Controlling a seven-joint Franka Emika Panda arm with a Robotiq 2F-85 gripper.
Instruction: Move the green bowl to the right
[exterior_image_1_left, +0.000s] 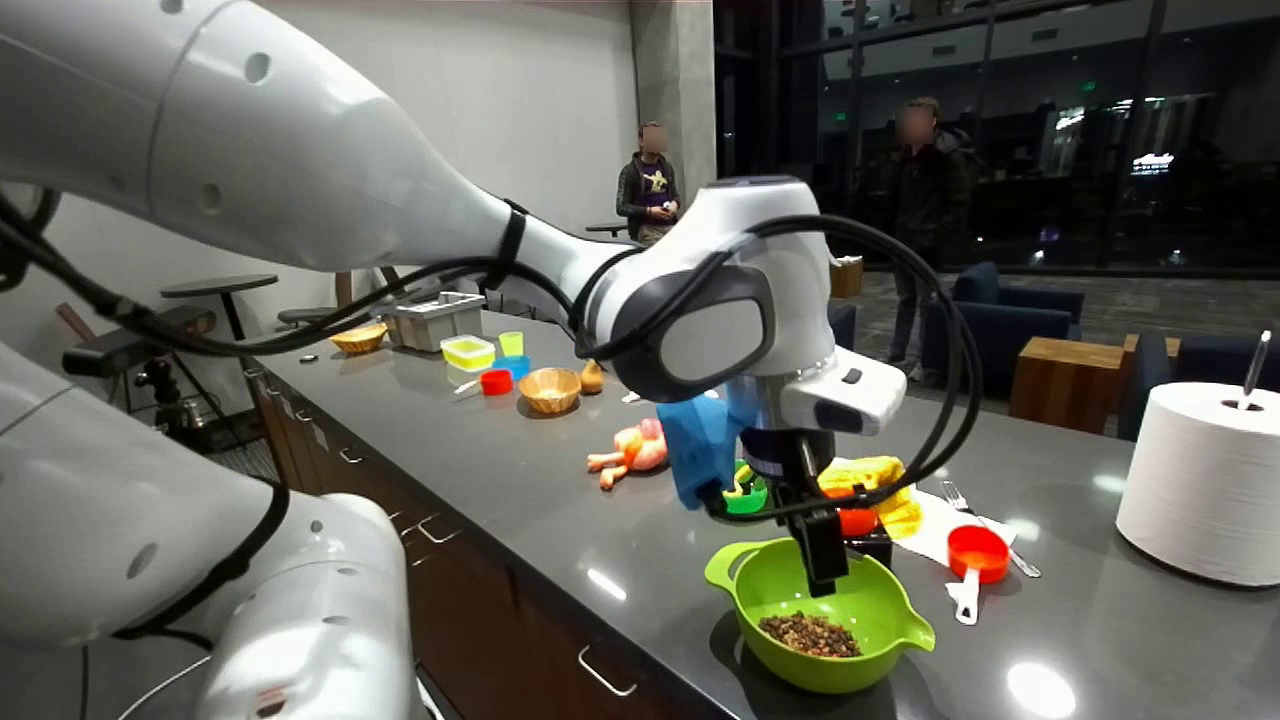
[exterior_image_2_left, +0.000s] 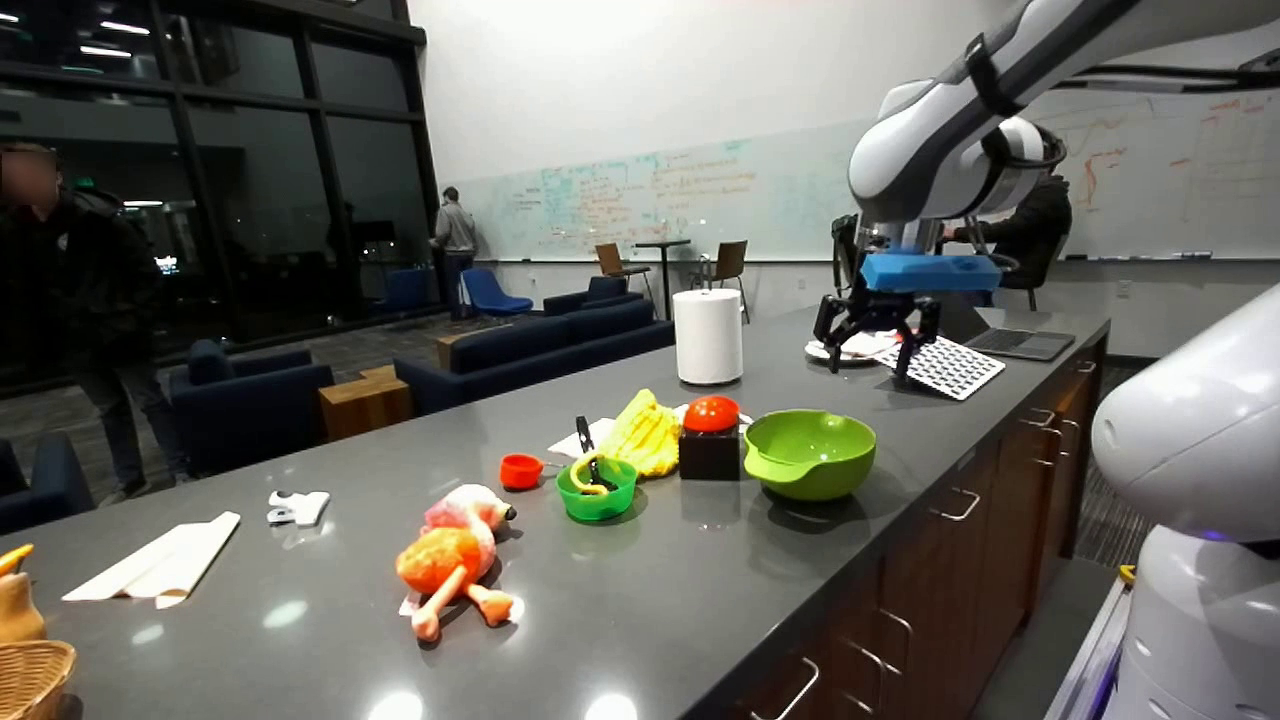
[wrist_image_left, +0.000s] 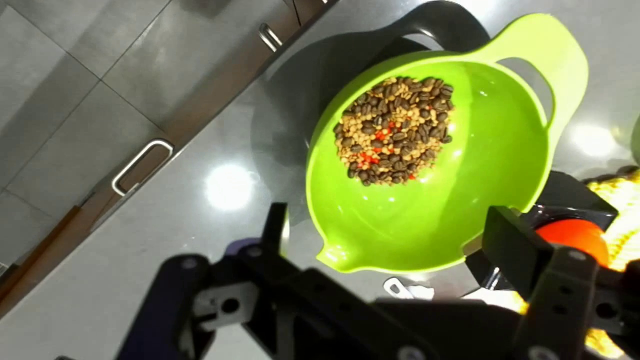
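Gripper (exterior_image_2_left: 868, 368) spread wide, hanging higher than the green bowl (exterior_image_2_left: 812, 472) and apart from it. Bowl's upright on the table (exterior_image_2_left: 680, 580), just beside the black box (exterior_image_2_left: 710, 456) with the red dome (exterior_image_2_left: 711, 413); bean-and-grain mix (wrist_image_left: 395, 131) inside.

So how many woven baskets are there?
2, in an exterior view: the near basket beside the red cup, the far basket beside the gray bin. The arm may hide more.

The black box (exterior_image_2_left: 710, 458) crowds the green bowl (exterior_image_2_left: 810, 458), leaving its opposite side free.
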